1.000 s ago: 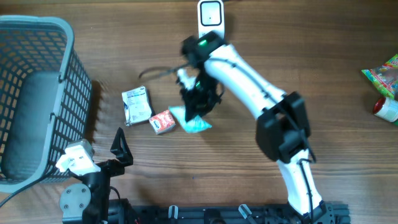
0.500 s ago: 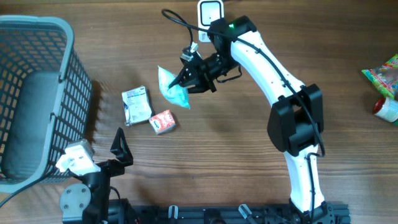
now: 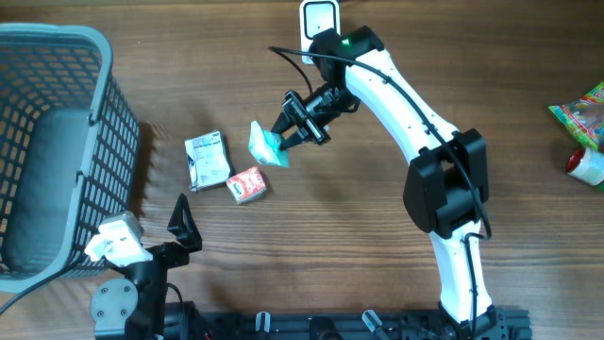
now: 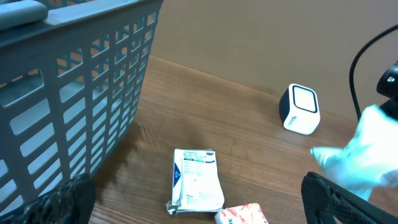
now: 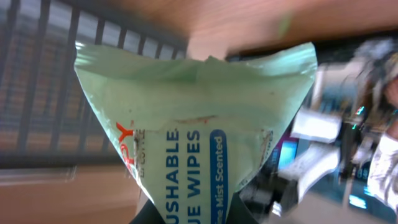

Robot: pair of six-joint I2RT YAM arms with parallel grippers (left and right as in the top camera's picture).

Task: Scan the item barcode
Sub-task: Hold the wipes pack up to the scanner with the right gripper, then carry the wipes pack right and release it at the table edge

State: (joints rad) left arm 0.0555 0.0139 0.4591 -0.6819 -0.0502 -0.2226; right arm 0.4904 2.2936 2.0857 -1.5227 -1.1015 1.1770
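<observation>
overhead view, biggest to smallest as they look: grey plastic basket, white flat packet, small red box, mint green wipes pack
1. grey plastic basket
2. white flat packet
3. unranked: small red box and mint green wipes pack look alike, and the pack is held up in the right pincer, nearer the camera.

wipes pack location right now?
Overhead view: the wipes pack is held by the right fingers, left of centre, between the white scanner at the far edge and the red box nearer the robot.
</observation>
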